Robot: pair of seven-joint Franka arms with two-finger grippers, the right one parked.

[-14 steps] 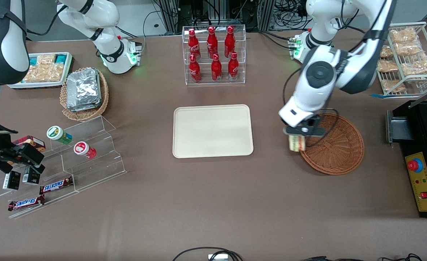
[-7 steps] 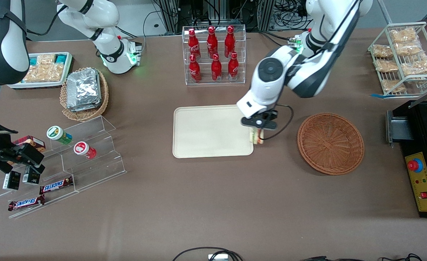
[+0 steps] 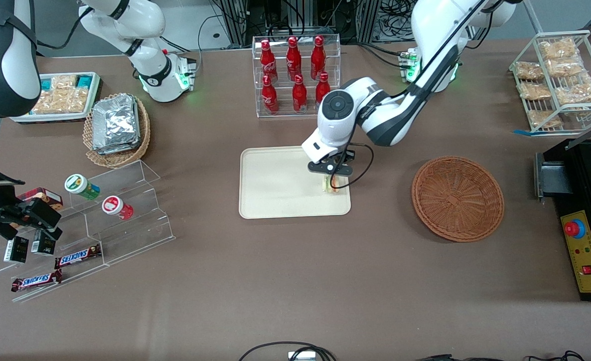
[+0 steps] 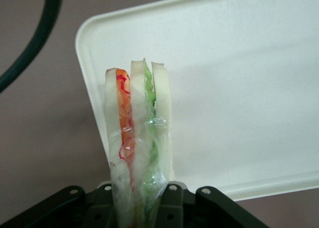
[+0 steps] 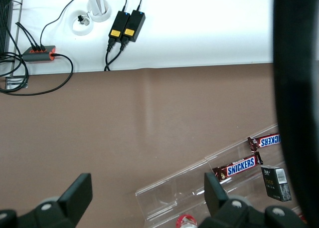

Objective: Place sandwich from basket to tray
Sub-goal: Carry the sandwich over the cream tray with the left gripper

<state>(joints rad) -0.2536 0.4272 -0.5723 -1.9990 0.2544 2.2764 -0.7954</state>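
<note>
Above the tray (image 3: 275, 185), the gripper (image 3: 331, 176) clamps the sandwich (image 4: 137, 143) edge-down.

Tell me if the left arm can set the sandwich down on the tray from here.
Probably yes. The gripper is shut on the sandwich, already over the tray at its edge nearest the basket, with bare tray surface underneath.

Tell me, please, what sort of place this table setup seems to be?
Probably a robot lab's mock snack counter: a clear rack of red bottles, candy bars on clear steps, and a wire rack of snack bags. The claw holds the sandwich over the tray, beside the empty basket.
</note>
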